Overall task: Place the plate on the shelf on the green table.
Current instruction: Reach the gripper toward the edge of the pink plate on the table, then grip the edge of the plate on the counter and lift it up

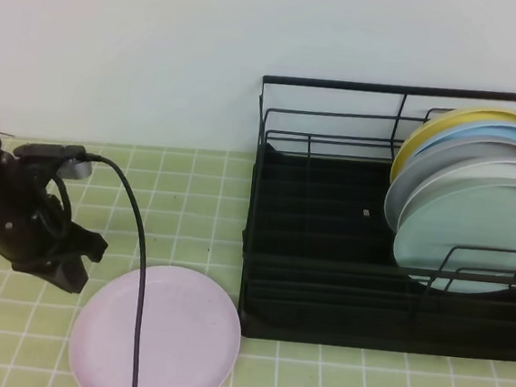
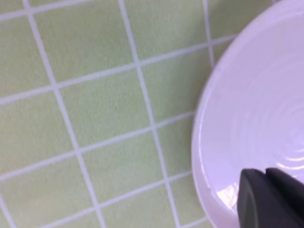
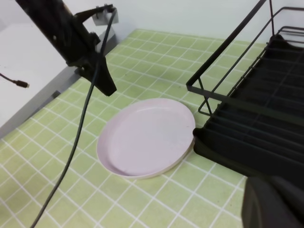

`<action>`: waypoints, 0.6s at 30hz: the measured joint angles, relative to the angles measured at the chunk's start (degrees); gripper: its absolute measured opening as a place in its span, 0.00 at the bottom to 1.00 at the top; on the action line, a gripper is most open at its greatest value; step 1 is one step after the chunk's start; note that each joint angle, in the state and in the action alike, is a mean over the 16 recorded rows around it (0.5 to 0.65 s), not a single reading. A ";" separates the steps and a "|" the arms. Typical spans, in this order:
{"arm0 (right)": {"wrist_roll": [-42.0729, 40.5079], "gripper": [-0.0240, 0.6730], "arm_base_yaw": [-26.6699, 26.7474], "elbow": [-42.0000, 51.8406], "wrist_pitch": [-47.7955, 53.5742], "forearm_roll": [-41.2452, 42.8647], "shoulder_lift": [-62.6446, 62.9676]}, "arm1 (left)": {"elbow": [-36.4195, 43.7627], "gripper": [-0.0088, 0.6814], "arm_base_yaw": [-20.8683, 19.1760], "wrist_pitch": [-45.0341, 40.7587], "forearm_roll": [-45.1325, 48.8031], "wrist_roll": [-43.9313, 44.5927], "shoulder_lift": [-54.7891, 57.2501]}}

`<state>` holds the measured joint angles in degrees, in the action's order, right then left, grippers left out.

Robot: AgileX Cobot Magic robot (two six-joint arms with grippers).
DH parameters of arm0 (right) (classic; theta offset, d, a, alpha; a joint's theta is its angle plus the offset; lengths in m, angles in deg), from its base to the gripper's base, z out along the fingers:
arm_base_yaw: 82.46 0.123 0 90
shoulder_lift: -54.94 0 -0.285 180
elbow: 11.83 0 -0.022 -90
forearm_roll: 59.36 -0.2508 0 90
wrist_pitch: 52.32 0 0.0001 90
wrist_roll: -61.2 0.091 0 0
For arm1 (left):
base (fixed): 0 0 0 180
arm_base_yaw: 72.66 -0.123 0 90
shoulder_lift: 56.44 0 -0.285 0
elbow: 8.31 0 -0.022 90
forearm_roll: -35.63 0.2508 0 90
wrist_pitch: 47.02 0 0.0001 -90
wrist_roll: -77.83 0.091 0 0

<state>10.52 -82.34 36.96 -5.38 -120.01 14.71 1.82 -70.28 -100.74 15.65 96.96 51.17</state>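
Left tool [image 1: 72,272] angled downward, closed (right tool [image 3: 273,202] closed too).

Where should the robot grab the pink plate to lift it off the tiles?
Grip the pink plate by its raised rim on the left edge, coming from the left gripper's side. It lies flat, and the rack crowds its right edge.

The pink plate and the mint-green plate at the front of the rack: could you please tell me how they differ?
The pink plate lies flat on the green table; the mint-green plate stands on edge in the black wire shelf.
The pink plate lies alone, in front of the shelf's left corner; the mint-green plate leans in a row with other plates behind it.
Their colours differ.
Both are round, plain and look similar in size.
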 joint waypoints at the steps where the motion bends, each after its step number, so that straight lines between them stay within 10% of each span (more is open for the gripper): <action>1: 0.01 0.03 0.00 0.00 0.12 0.00 0.00 | -0.13 0.04 0.00 -0.22 0.02 0.00 0.10; 18: 0.08 0.03 0.00 0.00 1.52 0.06 0.00 | -0.45 0.36 0.00 1.95 -3.14 2.10 8.57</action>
<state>10.59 -82.34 36.96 -3.86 -119.96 14.71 1.37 -70.28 -98.79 12.51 99.05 59.74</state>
